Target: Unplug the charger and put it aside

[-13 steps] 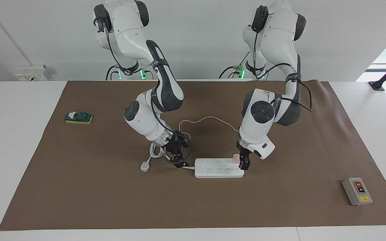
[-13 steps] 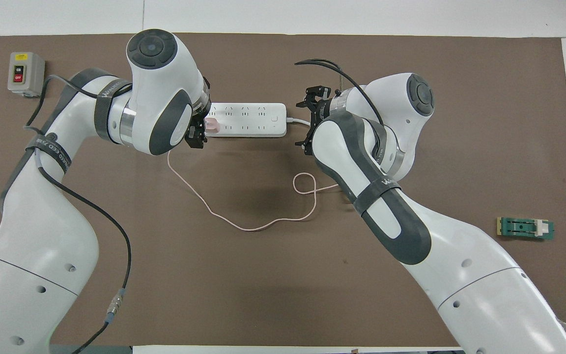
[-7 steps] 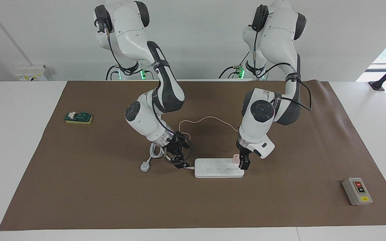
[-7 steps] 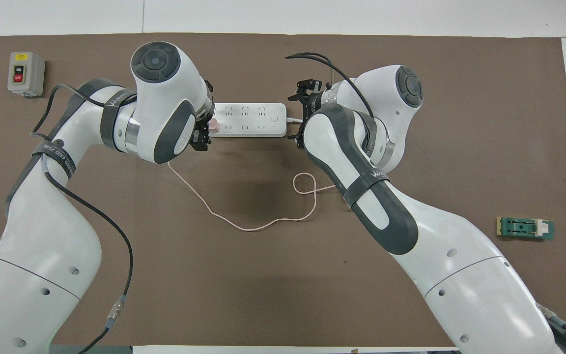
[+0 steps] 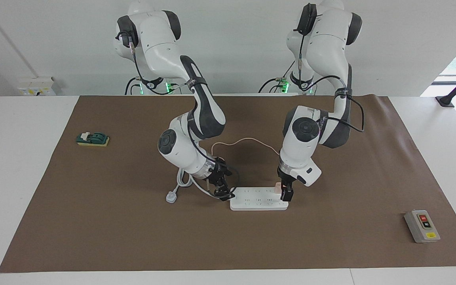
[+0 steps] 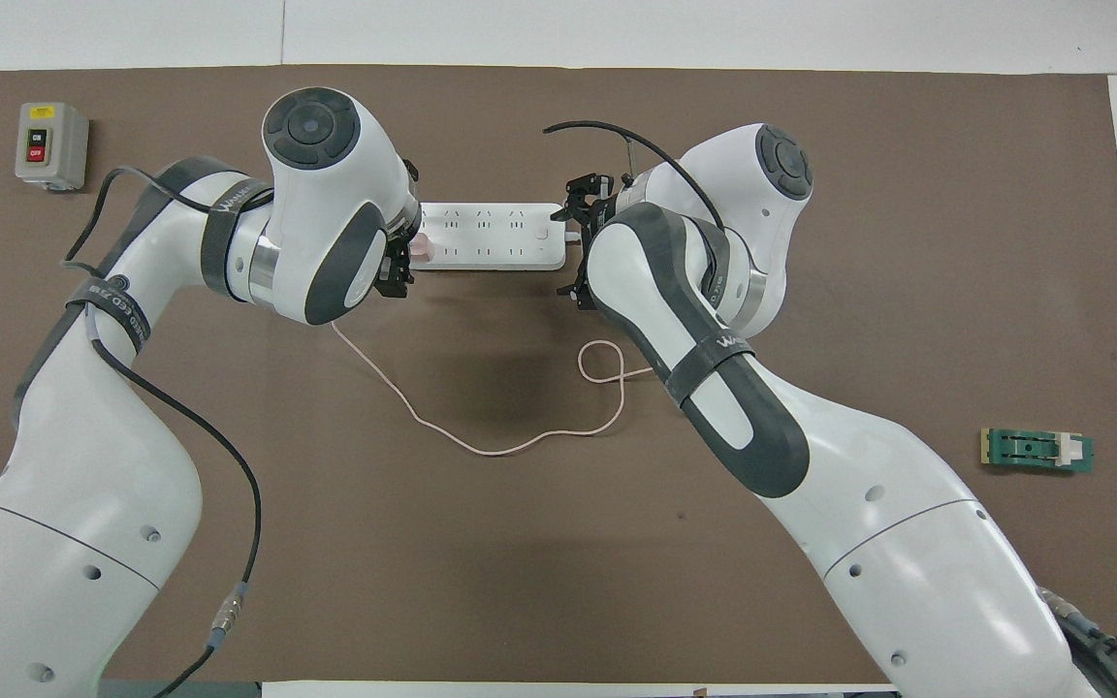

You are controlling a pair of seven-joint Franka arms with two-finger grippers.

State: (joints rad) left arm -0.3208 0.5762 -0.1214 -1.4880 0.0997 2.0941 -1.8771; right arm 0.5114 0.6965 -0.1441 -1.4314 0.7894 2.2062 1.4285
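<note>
The pale pink charger [image 5: 277, 187] [image 6: 420, 249] is plugged into the white power strip [image 5: 257, 200] [image 6: 491, 237], at the strip's end toward the left arm. Its thin pink cable [image 5: 244, 139] [image 6: 481, 446] loops over the mat nearer to the robots. My left gripper [image 5: 284, 192] [image 6: 399, 264] is low at the charger, right beside it. My right gripper [image 5: 226, 194] [image 6: 576, 237] is open at the strip's other end, with one finger on either side of that end.
A grey-white three-pin plug [image 5: 171, 196] with a thick white cord [image 5: 183, 180] lies by the right arm. A grey switch box [image 5: 422, 225] [image 6: 51, 145] and a green block [image 5: 92, 139] [image 6: 1037, 451] sit near the brown mat's [image 5: 133, 237] ends.
My right gripper has moved along the mat up to the power strip's end. My left gripper has stayed beside the charger. The charger stays plugged in.
</note>
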